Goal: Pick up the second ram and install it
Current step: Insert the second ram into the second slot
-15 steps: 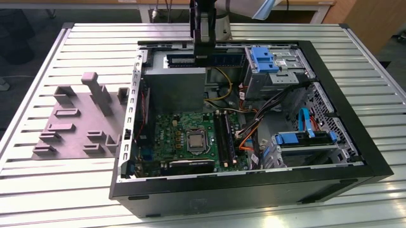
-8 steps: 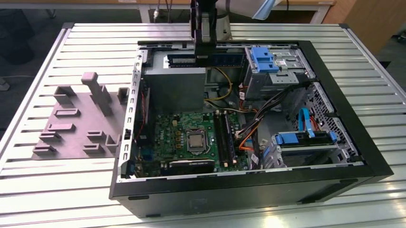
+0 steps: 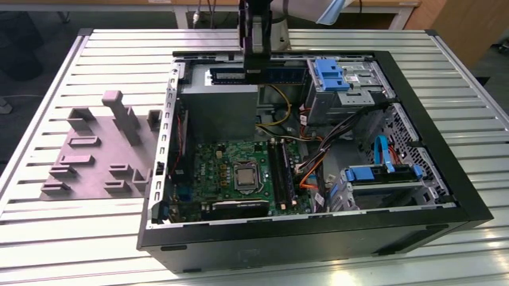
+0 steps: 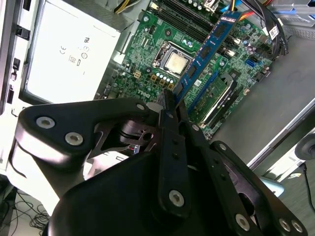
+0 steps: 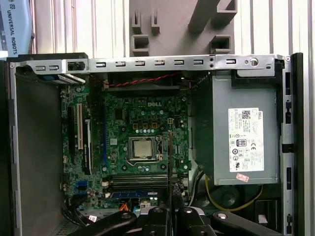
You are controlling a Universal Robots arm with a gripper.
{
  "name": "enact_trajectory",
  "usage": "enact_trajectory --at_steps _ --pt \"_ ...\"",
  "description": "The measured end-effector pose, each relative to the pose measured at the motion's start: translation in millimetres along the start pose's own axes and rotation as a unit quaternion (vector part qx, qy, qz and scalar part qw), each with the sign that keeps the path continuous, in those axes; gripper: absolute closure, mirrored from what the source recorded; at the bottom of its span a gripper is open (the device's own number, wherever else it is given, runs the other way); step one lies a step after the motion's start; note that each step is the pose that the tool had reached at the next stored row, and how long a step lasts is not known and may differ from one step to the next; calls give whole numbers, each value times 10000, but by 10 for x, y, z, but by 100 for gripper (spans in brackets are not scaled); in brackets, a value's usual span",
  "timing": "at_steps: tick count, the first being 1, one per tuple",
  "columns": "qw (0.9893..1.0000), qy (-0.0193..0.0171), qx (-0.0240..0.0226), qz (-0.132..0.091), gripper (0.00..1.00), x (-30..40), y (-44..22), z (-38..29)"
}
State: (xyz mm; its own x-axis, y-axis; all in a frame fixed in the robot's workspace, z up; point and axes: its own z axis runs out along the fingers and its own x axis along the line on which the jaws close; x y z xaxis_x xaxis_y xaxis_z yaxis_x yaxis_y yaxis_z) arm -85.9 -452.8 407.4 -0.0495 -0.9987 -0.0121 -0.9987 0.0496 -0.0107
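Blue-green with a row of black chips, the second ram stick (image 3: 285, 75) is clenched near its middle by my hand (image 4: 172, 99), whose fingers are closed flat against both faces. So I judge the pick-up as done. The stick hangs in the air above the open case (image 3: 318, 235), lying level over the grey power supply (image 3: 219, 113) in the exterior view and touching nothing but the hand. It is well apart from the long black sockets (image 3: 280, 173) on the green motherboard (image 3: 211, 158), so the install is not yet done. One socket seems to carry a stick already, though I can't be sure. The grey holder block (image 3: 95, 149) sits outside the case on the bench (image 3: 71, 238).
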Motion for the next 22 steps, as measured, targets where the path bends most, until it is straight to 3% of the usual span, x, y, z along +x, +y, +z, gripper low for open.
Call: enact_trajectory --at_steps 22 --pt "9998 3 3 223 86 0 0 0"
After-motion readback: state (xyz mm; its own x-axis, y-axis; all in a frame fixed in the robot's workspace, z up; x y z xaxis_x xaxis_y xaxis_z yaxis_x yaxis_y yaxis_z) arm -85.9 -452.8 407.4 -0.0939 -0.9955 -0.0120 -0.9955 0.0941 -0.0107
